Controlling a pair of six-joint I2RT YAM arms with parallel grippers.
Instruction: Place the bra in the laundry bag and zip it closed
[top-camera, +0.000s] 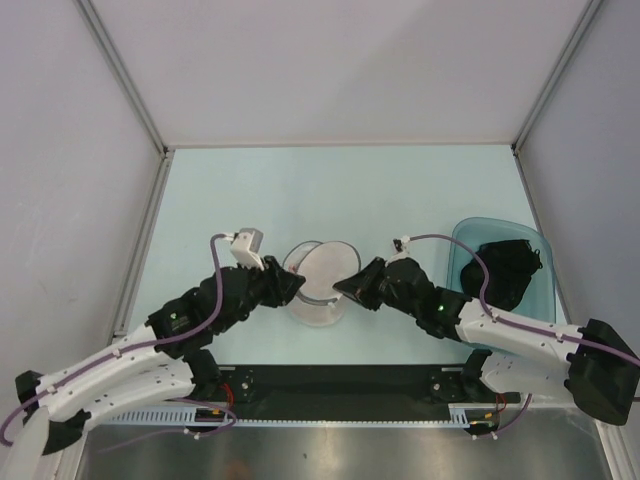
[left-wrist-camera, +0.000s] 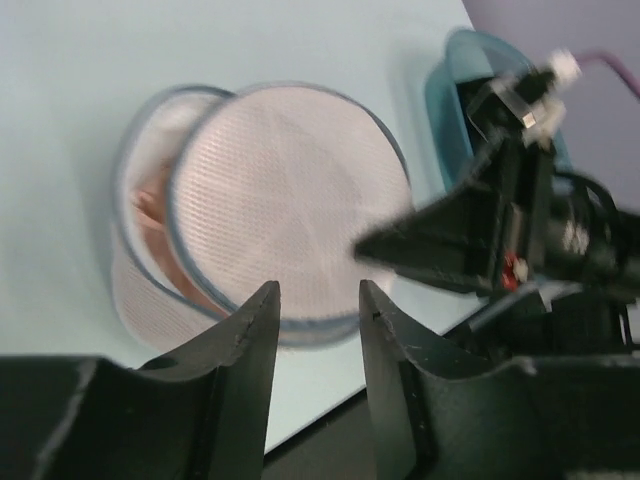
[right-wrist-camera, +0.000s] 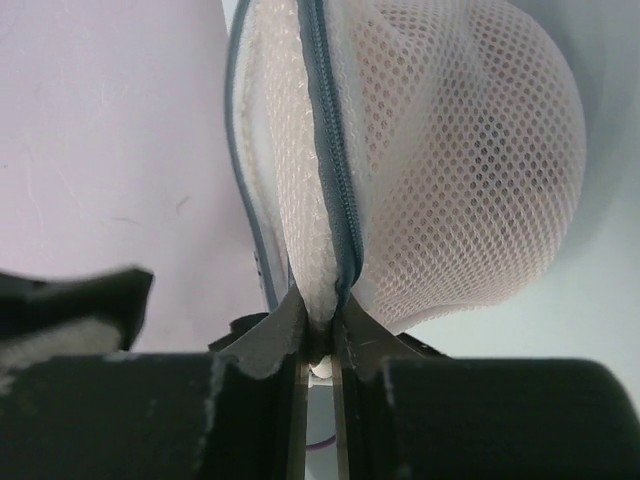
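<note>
Salmon-pink satin bra (left-wrist-camera: 150, 215) is tucked inside the round white mesh laundry bag (top-camera: 322, 285) on the bench (top-camera: 250, 200). Its rim is pinched by the right fingers (right-wrist-camera: 268, 345); the left fingers (left-wrist-camera: 245, 335) stand spread. The halves should be aligned before zipping.

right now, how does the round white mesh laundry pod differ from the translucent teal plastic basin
The round white mesh laundry pod sits mid-table, its halves parted, with a salmon-pink satin bra showing inside; the translucent teal plastic basin sits at the right edge holding a black garment. The pod is pinched at its zip rim by the right gripper; no gripper holds the basin. Both hold clothing.
</note>
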